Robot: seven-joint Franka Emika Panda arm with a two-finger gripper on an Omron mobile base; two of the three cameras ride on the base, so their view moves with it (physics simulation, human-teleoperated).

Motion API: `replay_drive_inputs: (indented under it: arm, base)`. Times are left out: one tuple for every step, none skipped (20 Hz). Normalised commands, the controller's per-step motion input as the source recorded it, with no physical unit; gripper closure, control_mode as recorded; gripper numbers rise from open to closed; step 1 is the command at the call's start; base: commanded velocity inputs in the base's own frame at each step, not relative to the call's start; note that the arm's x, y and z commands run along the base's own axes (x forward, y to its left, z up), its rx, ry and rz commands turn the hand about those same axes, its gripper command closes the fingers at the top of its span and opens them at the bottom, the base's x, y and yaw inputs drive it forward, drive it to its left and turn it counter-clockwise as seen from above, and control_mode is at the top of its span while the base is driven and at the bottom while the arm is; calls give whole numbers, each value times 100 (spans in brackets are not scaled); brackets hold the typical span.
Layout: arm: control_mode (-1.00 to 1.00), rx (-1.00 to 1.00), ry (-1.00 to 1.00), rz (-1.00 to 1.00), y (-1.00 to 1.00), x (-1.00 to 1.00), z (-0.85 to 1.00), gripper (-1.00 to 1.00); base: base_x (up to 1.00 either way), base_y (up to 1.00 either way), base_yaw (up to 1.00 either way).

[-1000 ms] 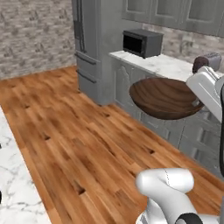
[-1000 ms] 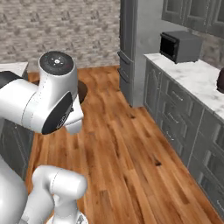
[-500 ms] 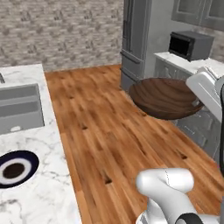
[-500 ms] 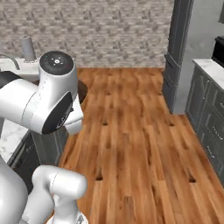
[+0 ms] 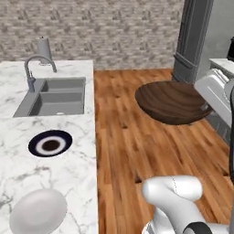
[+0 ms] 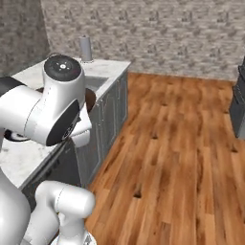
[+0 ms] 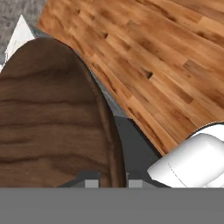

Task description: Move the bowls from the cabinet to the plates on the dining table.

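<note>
Now gripper (image 7: 109,181) pinches rim of wide, shallow, dark wood-grain bowl (image 5: 171,101), carried above floor (image 5: 132,137).

The wide bowl (image 5: 171,101) is dark brown wood with a clear grain and a soft sheen. The dining table (image 5: 73,173) is smooth white marble with grey veins. The navy plate (image 5: 50,143) looks glazed, the pale plate (image 5: 38,211) perhaps matt. The sink (image 5: 55,96) and faucet (image 5: 35,68) look metallic grey. The floor (image 5: 132,141) is glossy plank wood.

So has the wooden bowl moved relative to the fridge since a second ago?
Yes. The dark brown bowl, carried with the base, has swung left past the fridge toward the marble table.
</note>
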Motion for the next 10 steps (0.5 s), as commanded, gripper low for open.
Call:
replay_drive_inputs:
  arm:
    - [100, 0, 0, 0, 0, 0, 0, 100]
    - [100, 0, 0, 0, 0, 0, 0, 100]
    - [100, 0, 0, 0, 0, 0, 0, 100]
    - [100, 0, 0, 0, 0, 0, 0, 100]
    - [100, 0, 0, 0, 0, 0, 0, 100]
    - [100, 0, 0, 0, 0, 0, 0, 100]
    - [100, 0, 0, 0, 0, 0, 0, 100]
    - [100, 0, 0, 0, 0, 0, 0, 100]
    - [100, 0, 0, 0, 0, 0, 0, 100]
    - [100, 0, 0, 0, 0, 0, 0, 100]
  base:
    - [-47, 2, 48]
    - [-46, 1, 48]
    - [-44, 3, 48]
    - [-41, 6, 48]
    - [-39, 8, 48]
    - [-29, 7, 48]
    - [-24, 8, 48]
    - [-17, 9, 49]
    - [-9, 9, 49]
    - [0, 6, 49]
